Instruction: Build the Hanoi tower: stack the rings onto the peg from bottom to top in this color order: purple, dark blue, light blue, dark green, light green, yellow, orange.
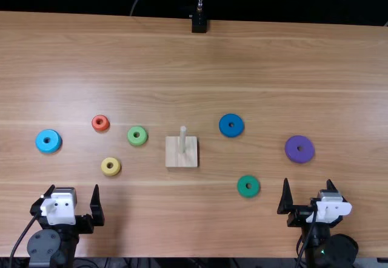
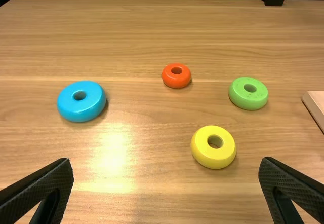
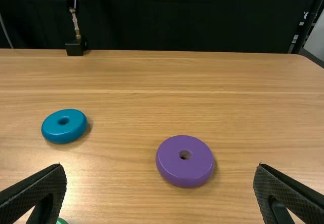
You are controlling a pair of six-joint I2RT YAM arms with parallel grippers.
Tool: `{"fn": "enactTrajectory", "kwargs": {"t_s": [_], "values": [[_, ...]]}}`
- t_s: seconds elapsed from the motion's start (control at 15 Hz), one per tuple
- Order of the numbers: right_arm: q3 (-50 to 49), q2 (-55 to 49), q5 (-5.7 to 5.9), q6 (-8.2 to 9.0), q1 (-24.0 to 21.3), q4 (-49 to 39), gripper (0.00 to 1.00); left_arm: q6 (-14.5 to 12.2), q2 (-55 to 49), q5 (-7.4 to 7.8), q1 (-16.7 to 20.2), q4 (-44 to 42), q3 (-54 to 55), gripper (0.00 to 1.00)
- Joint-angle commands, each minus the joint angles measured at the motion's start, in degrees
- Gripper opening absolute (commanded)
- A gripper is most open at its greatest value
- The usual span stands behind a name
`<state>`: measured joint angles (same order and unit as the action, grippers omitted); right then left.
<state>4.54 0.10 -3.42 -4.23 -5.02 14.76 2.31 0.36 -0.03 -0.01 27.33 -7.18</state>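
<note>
- We see the left gripper [image 1: 74, 187] at the table's [image 1: 182, 219] near edge, fingers apart.
- We see the right gripper [image 1: 307, 181] there too, fingers apart, short of the purple ring [image 1: 293, 152].
- We have the peg [image 1: 182, 142] upright on its square wooden base [image 1: 173, 154].
- Right of it we see the dark blue ring [image 1: 237, 128] and dark green ring [image 1: 253, 190].
- Left: light green ring [image 1: 142, 139], yellow ring [image 1: 115, 170], orange ring [image 1: 105, 125], light blue ring [image 1: 54, 145] outermost.

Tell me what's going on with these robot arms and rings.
Neither the left gripper nor right gripper holds anything; both are open. The peg is bare, so the tower isn't started. The light blue, orange, yellow and light green rings lie left of it; the dark blue, dark green and purple rings lie right.
</note>
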Motion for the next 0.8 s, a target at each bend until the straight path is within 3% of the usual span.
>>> {"fn": "enactTrajectory", "kwargs": {"t_s": [0.0,0.07,0.27,0.53,0.73], "values": [[-3.83,-0.1,-0.38,0.01,-0.35,3.97,1.0,-0.09,-0.36,-0.39,-0.08,3.89,6.65,1.0],[-3.13,-0.1,-0.27,-0.31,-0.43,2.07,1.0,-0.09,-0.36,-0.39,-0.08,3.78,6.65,1.0],[4.08,-0.1,0.15,-0.52,-0.7,-14.28,1.0,-0.09,-0.36,-0.39,-0.08,3.78,6.65,1.0],[15.77,-0.1,-0.06,-0.83,-5.0,-14.07,1.0,-0.09,-0.36,-0.39,-0.08,3.89,6.65,1.0],[29.21,13.52,-0.17,-0.2,-5.88,-10.59,1.0,-0.09,-0.36,-0.39,-0.08,3.78,6.56,1.0]]}}
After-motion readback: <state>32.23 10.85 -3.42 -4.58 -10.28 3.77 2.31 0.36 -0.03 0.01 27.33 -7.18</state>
